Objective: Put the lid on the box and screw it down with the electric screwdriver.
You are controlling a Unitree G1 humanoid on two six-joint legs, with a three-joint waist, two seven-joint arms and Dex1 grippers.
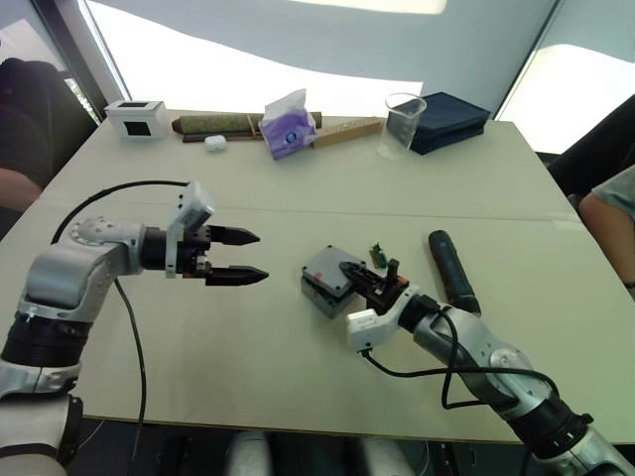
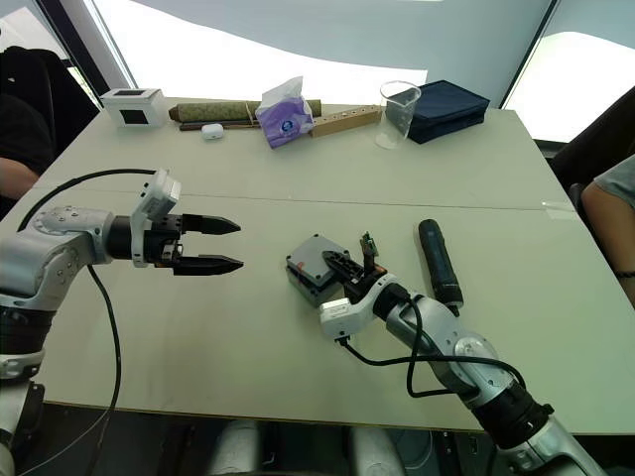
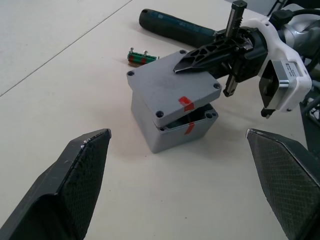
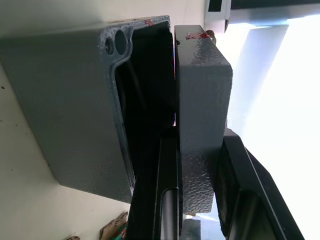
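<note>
Resting near the middle of the pale counter point(image 1: 298, 327), the small square grey plastic box point(image 1: 323, 294) carried the thin square grey plastic lid point(image 1: 329, 269) in the left eye view, with the right gripper point(image 1: 369, 279) at the lid's edge. The black cylindrical electric screwdriver point(image 1: 452, 270) lay flat beside them on the right, a small green circuit board point(image 1: 378, 257) between. The left gripper point(image 1: 243, 256) hung well apart to the left, fingers spread and holding nothing.

In the left wrist view, the lid point(image 3: 172, 87) sat skewed and tilted on the box point(image 3: 172, 131), red marks on both.

In the right wrist view, the right gripper's black fingers point(image 4: 167, 195) pinched the lid point(image 4: 202, 100), one inside the gap above the box point(image 4: 75, 100).
</note>
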